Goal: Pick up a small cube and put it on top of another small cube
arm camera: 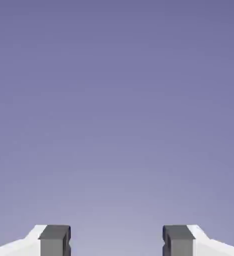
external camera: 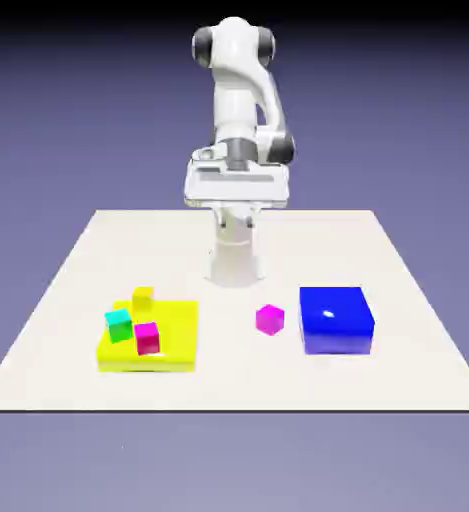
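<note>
A small magenta cube (external camera: 270,319) sits alone on the table near the middle. On a flat yellow block (external camera: 173,340) at the exterior view's left rest three small cubes: yellow (external camera: 143,297), cyan (external camera: 119,324) and pink-red (external camera: 147,337). My gripper (external camera: 236,188) hangs high above the table's far side, well away from all the cubes. In the hand view the gripper (arm camera: 117,242) is open, its grey fingertips (arm camera: 54,240) wide apart with nothing between them. That view shows only the plain backdrop, no cube.
A large blue cube (external camera: 336,320) stands just to the exterior view's right of the magenta cube. The white table (external camera: 398,300) stretches from the robot's base toward the front edge.
</note>
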### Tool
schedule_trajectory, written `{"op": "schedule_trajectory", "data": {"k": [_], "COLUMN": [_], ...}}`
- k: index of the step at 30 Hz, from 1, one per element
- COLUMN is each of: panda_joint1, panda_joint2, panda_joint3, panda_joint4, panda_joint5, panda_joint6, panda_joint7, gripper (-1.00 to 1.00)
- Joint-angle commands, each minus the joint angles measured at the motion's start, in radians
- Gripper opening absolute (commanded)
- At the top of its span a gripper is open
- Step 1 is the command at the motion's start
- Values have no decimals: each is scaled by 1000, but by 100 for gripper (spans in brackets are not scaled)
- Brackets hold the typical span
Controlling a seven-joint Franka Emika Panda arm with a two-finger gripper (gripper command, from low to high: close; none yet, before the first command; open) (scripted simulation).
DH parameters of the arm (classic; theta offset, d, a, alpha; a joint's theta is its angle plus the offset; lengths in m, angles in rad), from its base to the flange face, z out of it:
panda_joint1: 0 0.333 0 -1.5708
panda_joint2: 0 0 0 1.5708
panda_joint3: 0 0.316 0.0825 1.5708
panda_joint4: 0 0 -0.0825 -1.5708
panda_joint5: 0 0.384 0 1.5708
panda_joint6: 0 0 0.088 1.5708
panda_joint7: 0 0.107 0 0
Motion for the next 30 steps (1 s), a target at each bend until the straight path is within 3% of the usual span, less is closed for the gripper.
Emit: {"op": "schedule_trajectory", "data": {"k": [1, 13, 15, 22, 23, 30], "panda_joint1": [5, 59, 60, 56, 56, 60], "panda_joint2": [36, 471, 482, 732, 732, 515], "panda_joint3": [6, 74, 75, 178, 178, 89], "panda_joint4": [-3, -44, -45, -25, -25, -42], "panda_joint5": [38, 488, 499, 716, 716, 528], "panda_joint6": [-42, -544, -556, -337, -337, -527], "panda_joint7": [29, 380, 389, 229, 229, 367], "gripper": [0, 0, 0, 0, -100, -100]}}
